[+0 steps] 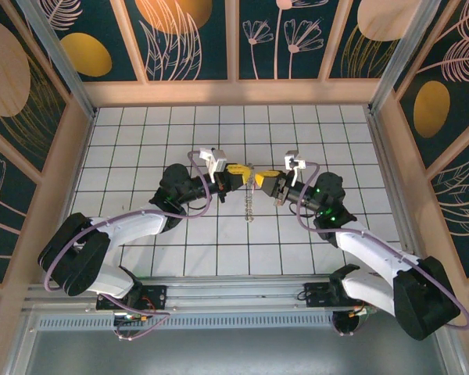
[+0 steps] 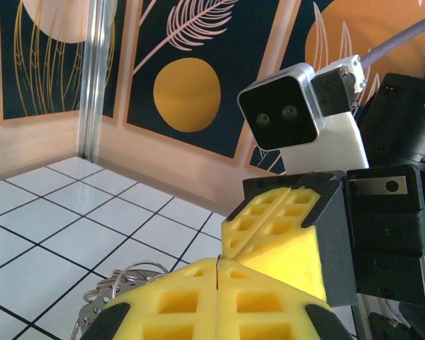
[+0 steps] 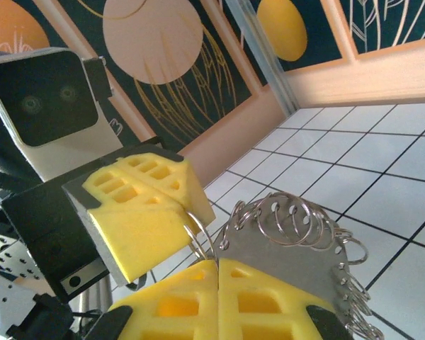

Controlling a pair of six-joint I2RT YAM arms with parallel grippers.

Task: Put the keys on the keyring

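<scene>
Found the keyring [image 1: 250, 200] at the middle of the tiled floor, a flat metal plate edged with rings, reaching toward the near edge from the spot where the two grippers met. Could not tell whether its lower end touched the tiles. Saw it from the right wrist as a cluster of silver rings [image 3: 290, 219] threaded through holes along a flat grey metal piece [image 3: 283, 265]. Made out a few of the same rings [image 2: 120, 281] low in the left wrist view.

Noted the left gripper [image 1: 242, 171] with its yellow fingers pressed together, a thin wire of the keyring rising from the seam. Noted the right gripper [image 1: 259, 178] pressed together likewise, pinching a loop of the keyring, tip to tip with the left.

Looked down on a white tiled floor [image 1: 141, 133] with dark grout lines. Beyond it, took in pale wooden framing [image 1: 234, 92] around dark teal wall panels [image 1: 195, 55] painted with gold discs and pale leaf outlines, and a metal rail [image 1: 234, 293] along the near edge.
</scene>
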